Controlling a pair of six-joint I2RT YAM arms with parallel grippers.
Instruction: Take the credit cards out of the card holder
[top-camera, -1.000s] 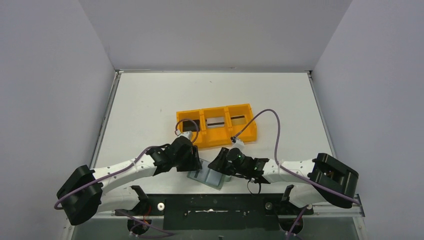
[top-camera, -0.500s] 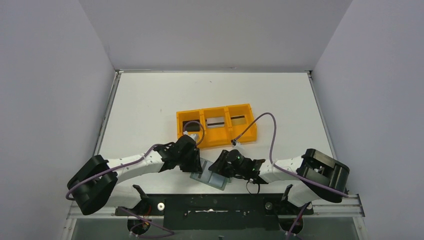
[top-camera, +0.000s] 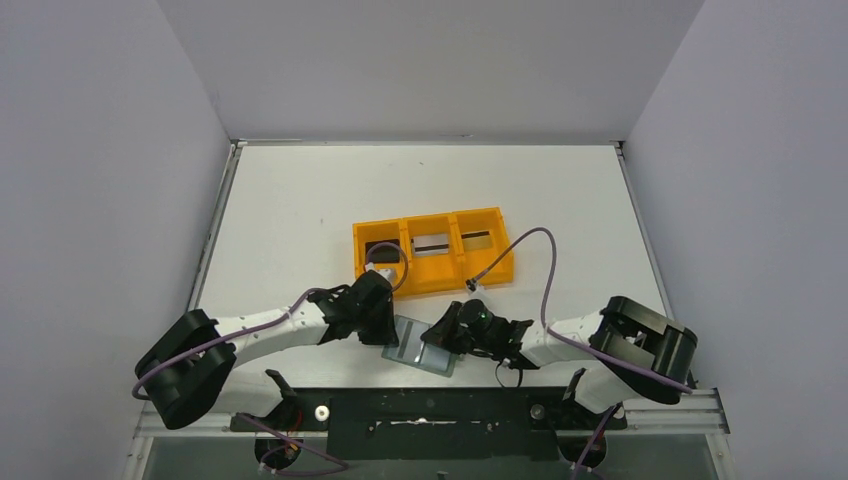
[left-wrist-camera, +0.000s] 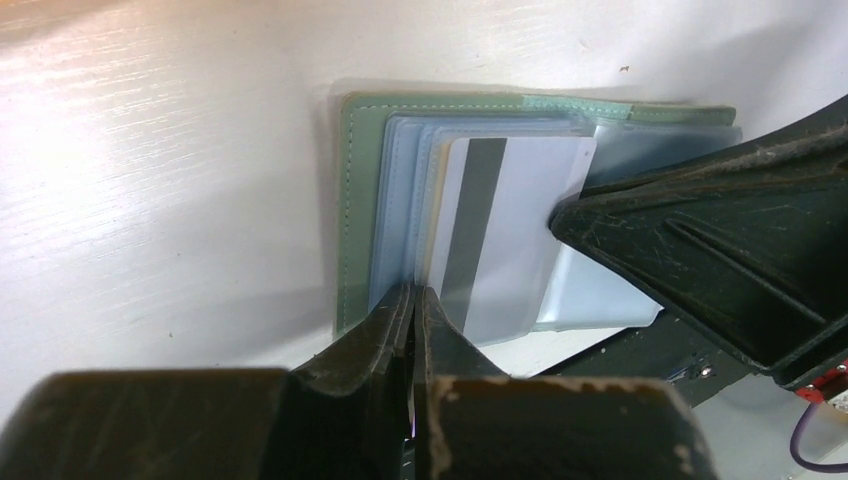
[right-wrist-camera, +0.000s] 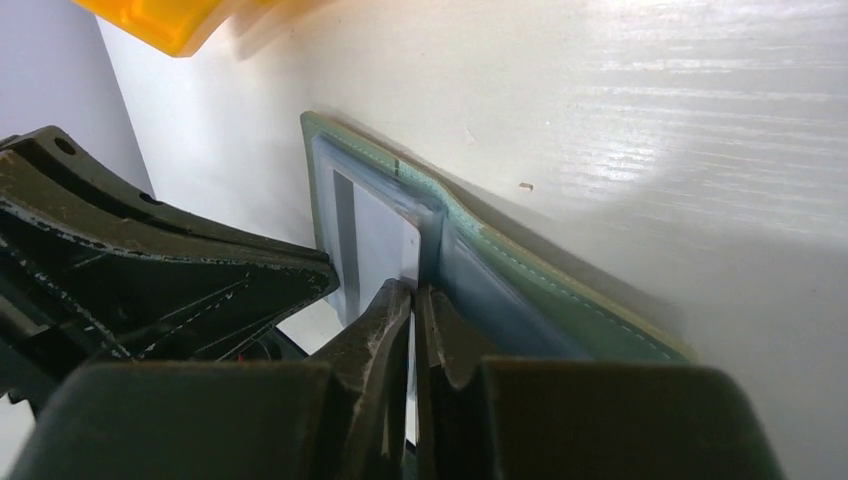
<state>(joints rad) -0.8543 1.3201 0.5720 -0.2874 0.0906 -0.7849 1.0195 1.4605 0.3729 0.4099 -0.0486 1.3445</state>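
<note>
Step in hand: extraction of a card (left-wrist-camera: 520, 240) from the holder (top-camera: 418, 348).

Location: the holder lies open and flat on the counter (top-camera: 300, 220), lower centre of the overhead view, just below the orange tray (top-camera: 440, 280). A silvery card with a dark stripe sits in its pale blue pockets, partly exposed.

Jaws: the left jaws are pressed fully together on the edge of the holder's inner leaves. The right jaws are likewise closed, pinching at the card's edge. Whether they grip the card alone or the pocket film too cannot be told.

Pose: the left arm (top-camera: 270, 335) and right arm (top-camera: 560, 345) reach low and inward, and their tips meet over the holder from either side.

Next move, as judged: the left jaws anchor the holder while the right jaws draw the card straight out along the pocket. If the holder slides, the pull will drag it along.
</note>
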